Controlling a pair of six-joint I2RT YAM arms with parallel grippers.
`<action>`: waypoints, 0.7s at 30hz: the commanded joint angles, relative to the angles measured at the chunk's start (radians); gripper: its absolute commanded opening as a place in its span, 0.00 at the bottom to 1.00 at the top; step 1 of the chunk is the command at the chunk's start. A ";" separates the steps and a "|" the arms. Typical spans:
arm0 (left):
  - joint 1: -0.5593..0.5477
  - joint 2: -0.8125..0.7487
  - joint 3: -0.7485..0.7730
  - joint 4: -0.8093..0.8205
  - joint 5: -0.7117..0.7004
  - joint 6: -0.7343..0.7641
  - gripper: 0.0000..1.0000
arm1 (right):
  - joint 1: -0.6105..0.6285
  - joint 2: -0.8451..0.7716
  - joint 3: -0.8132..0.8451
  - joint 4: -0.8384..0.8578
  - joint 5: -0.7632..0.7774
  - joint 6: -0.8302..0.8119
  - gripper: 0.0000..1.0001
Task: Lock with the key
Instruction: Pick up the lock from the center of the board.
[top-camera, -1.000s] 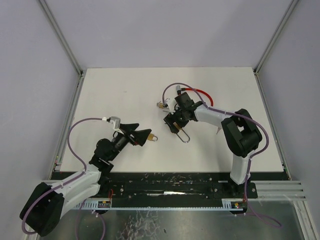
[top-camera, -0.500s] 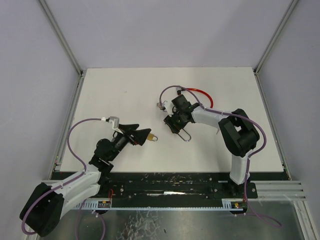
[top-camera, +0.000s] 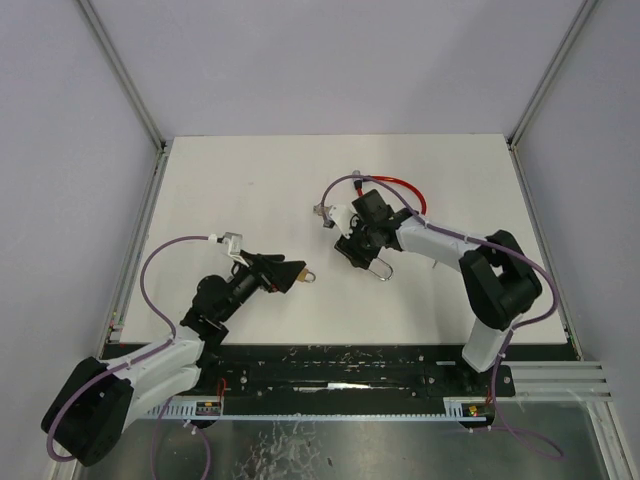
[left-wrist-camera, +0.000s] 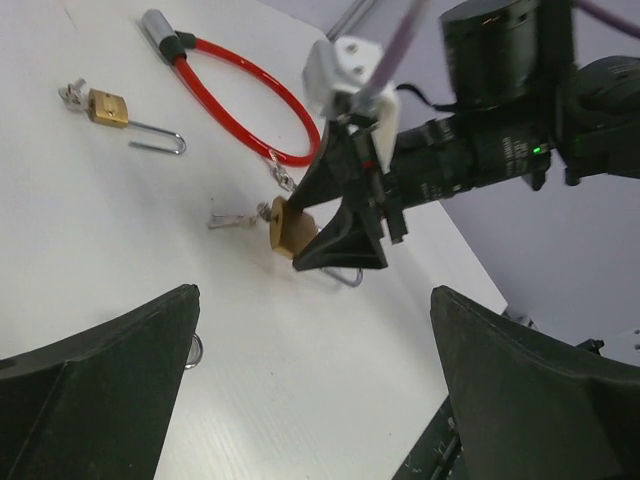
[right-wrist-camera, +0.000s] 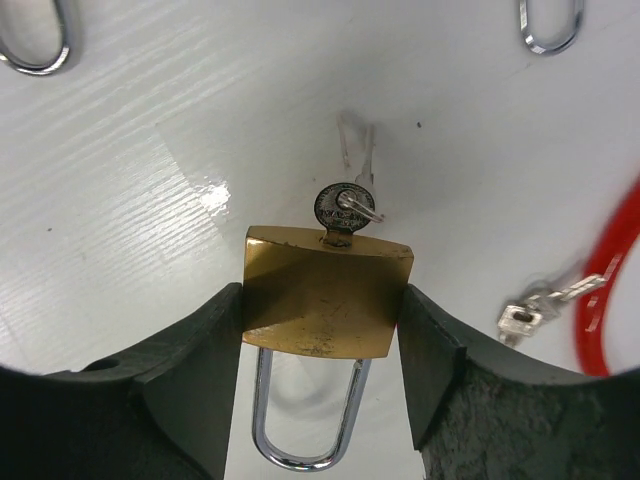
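My right pincer has just closed onto the brass padlock beside the red cable lock, with the key seated in it. My left pincer gapes open. With the padlock steadied, the key can be turned.

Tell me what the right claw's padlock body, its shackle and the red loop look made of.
Padlock body: likely brass, yellow, scuffed dull sheen.
Shackle: steel, probably plated, bright mirror glints.
Red loop: seemingly plastic-coated cable, glossy, smoothly bent.
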 joint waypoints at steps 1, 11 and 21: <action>0.007 0.027 0.032 0.050 0.053 -0.063 0.96 | 0.003 -0.154 -0.008 0.042 -0.058 -0.140 0.12; 0.019 0.149 0.063 0.187 0.179 -0.171 0.96 | 0.004 -0.422 -0.135 0.006 -0.237 -0.525 0.09; 0.031 0.364 0.165 0.381 0.316 -0.238 0.95 | 0.064 -0.464 -0.026 -0.315 -0.198 -0.912 0.09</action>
